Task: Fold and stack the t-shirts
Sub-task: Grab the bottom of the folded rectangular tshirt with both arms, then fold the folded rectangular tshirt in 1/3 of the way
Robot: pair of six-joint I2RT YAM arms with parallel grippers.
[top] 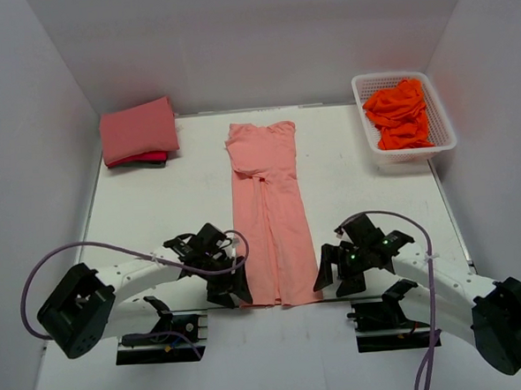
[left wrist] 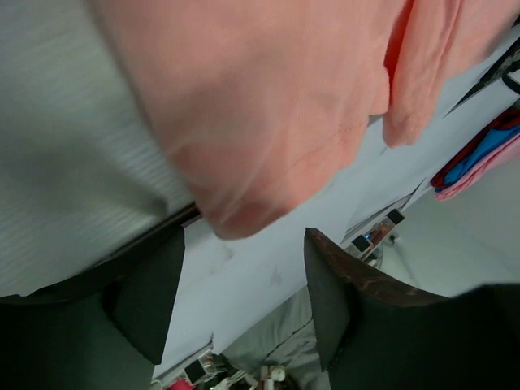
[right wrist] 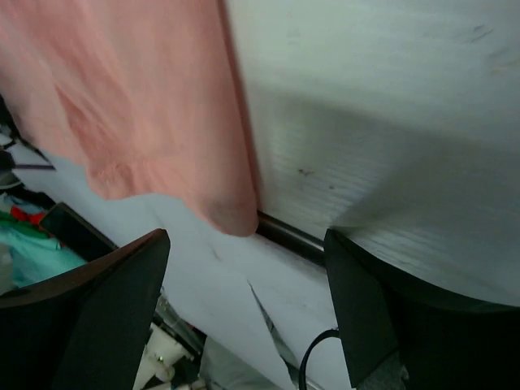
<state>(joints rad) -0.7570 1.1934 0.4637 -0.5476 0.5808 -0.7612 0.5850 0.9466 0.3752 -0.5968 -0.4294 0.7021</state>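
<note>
The salmon-pink t-shirt (top: 269, 214) lies mid-table (top: 155, 210), folded lengthwise into a long strip, its hem hanging just over the near edge. The left gripper (top: 234, 294) and right gripper (top: 337, 283) flank the hem corners, fingers spread wide and holding nothing. Folded t-shirts (top: 138, 132) are stacked at the far left. At the far right, a white basket (top: 443, 140) holds orange garments (top: 399, 113).

One flat salmon t-shirt (top: 276, 229), one stack of folded shirts (top: 138, 130), one white basket (top: 414, 153), one orange clothes heap (top: 399, 114)

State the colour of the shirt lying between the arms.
Salmon pink; the shirt shows best in the top external view.
</note>
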